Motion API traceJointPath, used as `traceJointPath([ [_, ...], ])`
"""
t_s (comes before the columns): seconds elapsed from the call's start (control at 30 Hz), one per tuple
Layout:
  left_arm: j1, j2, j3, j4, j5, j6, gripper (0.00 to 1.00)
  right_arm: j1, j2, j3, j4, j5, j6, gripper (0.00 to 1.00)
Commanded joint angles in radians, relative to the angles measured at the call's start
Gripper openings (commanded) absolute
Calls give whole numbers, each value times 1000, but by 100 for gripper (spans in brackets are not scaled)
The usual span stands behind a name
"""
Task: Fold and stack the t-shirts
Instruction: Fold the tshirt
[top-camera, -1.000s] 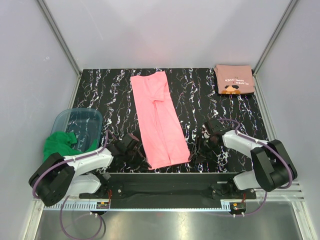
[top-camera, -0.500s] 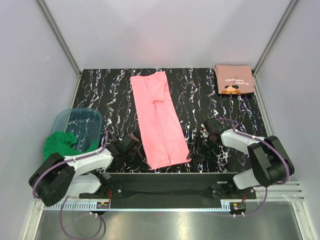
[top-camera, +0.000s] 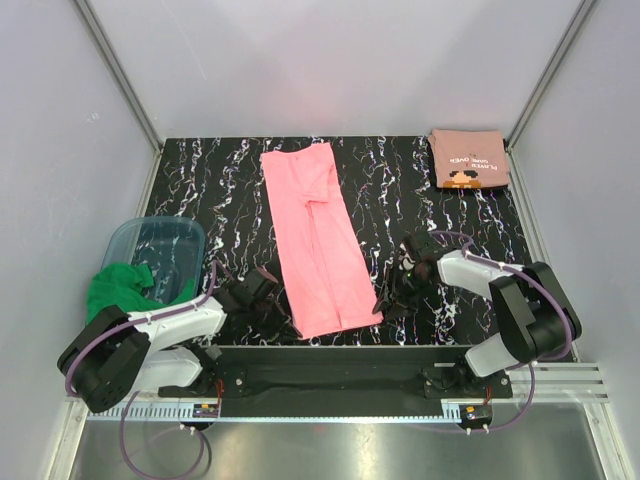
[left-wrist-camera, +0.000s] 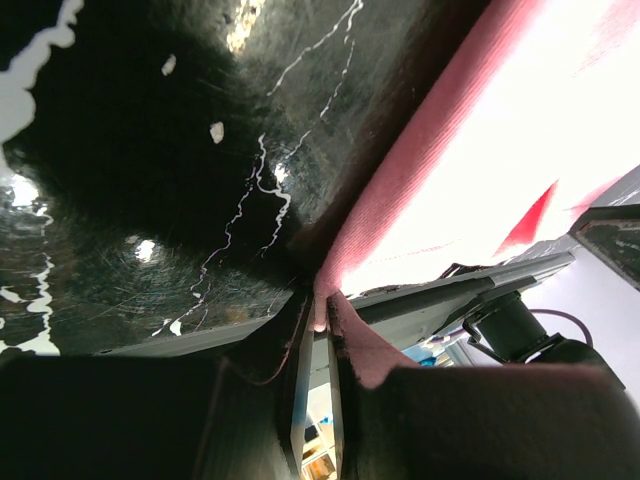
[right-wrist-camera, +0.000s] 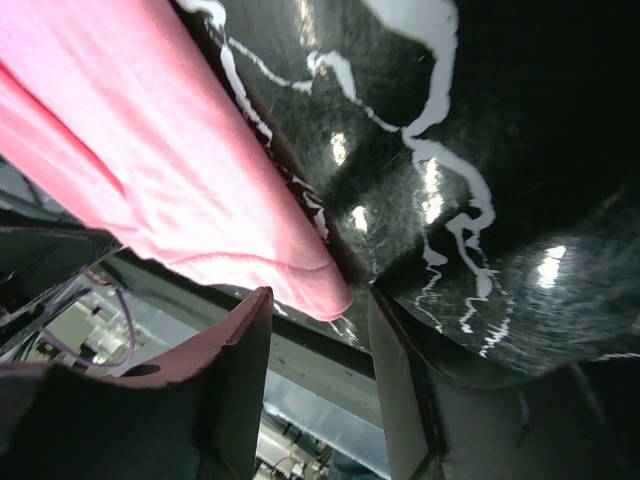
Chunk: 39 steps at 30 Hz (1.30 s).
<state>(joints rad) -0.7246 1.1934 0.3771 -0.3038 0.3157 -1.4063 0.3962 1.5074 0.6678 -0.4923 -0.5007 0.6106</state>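
Left wrist: left tool (left-wrist-camera: 320, 315) tight on glare-washed pink tee (left-wrist-camera: 420, 170) hem; right tool (right-wrist-camera: 318, 300) wide.

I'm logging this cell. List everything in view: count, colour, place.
pink t-shirt: 1, bright pink, long strip down the table's middle
salmon t-shirt: 1, dull salmon with white lettering, folded, far right corner
bin: 1, clear bluish, left edge
green cloth: 1, green, draped over the bin's near rim
table: 1, black, white veining
left gripper: 1, black, pinching the pink t-shirt's near left corner
right gripper: 1, black, open around its near right corner
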Motion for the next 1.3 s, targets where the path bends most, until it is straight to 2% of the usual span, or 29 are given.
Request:
traceJointPath([
  [0.0, -2, 17, -1, -38, -38, 27, 16, -5, 16, 44, -64, 174, -57, 50],
  [0.1, -1, 20, 3, -41, -38, 30, 16, -5, 1, 35, -46, 163, -49, 50],
  [0.33, -2, 25, 3, -38, -41, 29, 16, -5, 40, -37, 84, 15, 0, 48],
  [0.47, -2, 23, 2, -40, -41, 29, 15, -3, 39, -45, 87, -7, -2, 47],
  [0.6, -1, 20, 2, -43, -46, 29, 15, -3, 40, -39, 89, -7, -6, 41],
  [0.7, -2, 17, 11, -50, -56, 41, 13, -2, 36, -45, 95, -22, -8, 30],
  [0.8, -2, 18, 31, -80, -69, 69, 9, -2, 27, -53, 95, -32, -3, 15],
  [0.83, -2, 17, 36, -84, -75, 76, 7, 1, 25, -59, 98, -33, -3, 6],
  [0.9, -2, 17, 45, -100, -79, 102, 2, 7, 20, -63, 103, -35, 9, 0],
  [0.93, -4, 15, 48, -116, -84, 115, 0, 15, 22, -68, 104, -39, 18, 0],
  [1.27, -62, -57, 166, -297, -164, 207, 0, 98, -87, -56, 93, -62, 178, 0],
])
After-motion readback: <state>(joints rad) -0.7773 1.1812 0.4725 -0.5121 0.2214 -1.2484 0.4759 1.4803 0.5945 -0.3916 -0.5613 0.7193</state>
